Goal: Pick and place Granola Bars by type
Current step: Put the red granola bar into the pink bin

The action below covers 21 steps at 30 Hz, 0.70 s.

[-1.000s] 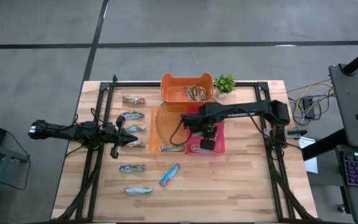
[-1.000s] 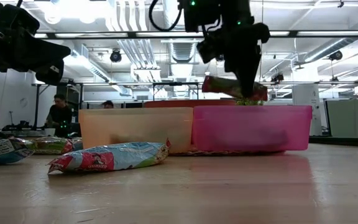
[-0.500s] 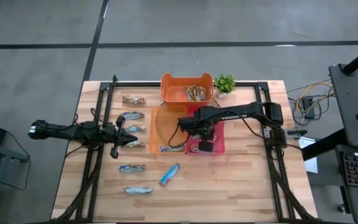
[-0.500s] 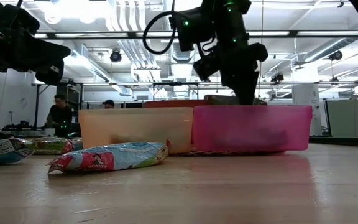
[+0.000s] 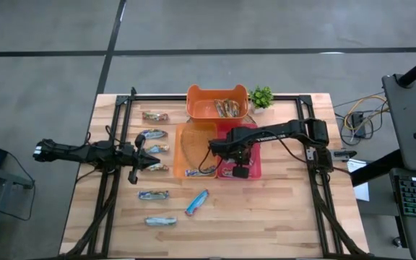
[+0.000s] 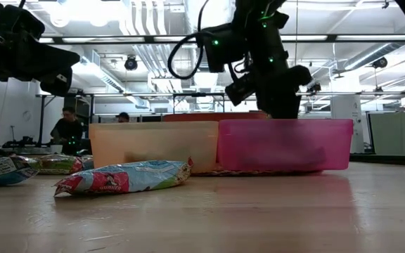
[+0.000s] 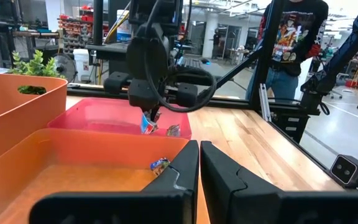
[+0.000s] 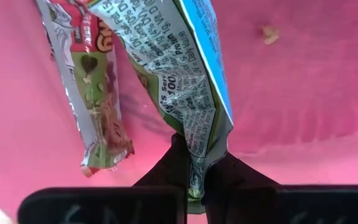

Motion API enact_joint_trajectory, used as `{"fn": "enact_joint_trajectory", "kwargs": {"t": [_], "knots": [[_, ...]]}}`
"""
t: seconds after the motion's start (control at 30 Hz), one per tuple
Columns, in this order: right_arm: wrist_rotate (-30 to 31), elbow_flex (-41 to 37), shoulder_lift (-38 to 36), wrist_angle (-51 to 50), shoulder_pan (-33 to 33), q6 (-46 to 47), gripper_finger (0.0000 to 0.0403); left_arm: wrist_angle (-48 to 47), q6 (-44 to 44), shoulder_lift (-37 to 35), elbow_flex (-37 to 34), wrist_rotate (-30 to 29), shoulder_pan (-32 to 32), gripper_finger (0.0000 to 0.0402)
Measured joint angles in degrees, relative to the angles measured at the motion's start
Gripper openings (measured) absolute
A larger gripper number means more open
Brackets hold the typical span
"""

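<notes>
High view: right gripper (image 5: pixel 231 156) reaches over the pink bin (image 5: pixel 254 170); left gripper (image 5: pixel 155 158) waits over the desk (image 5: pixel 280 217) among loose granola bars (image 5: pixel 154 195). Orange bin (image 5: pixel 197 105) at the far edge holds bars; a pale orange bin (image 5: pixel 180 139) beside the pink one holds one bar (image 5: pixel 200 172). Potted plant (image 5: pixel 261 96) by the orange bin.
Low view: right gripper (image 6: pixel 281 105) dips behind the pink bin's wall (image 6: pixel 287 144), its tips hidden here. A blue-and-red bar (image 6: pixel 121 177) lies in front on the desk. People stand in the room behind.
Left wrist view: left fingers (image 7: pixel 219 177) pressed together, holding nothing. Far off, the right gripper hangs a bar (image 7: pixel 148 123) inside the pink bin.
Right wrist view: right fingers (image 8: pixel 238 175) pinch the end of a blue-edged bar (image 8: pixel 182 81); a green-and-red bar (image 8: pixel 95 87) shows lying on the pink floor beside it.
</notes>
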Motion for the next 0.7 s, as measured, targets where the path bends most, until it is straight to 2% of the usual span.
{"fn": "enact_joint_trajectory", "kwargs": {"t": [0.7], "knots": [[-0.24, -6.29, -0.07, 8.69, -0.39, -1.59, 0.0011, 0.00, 0.00, 0.00, 0.01, 0.02, 0.01, 0.0000]]}}
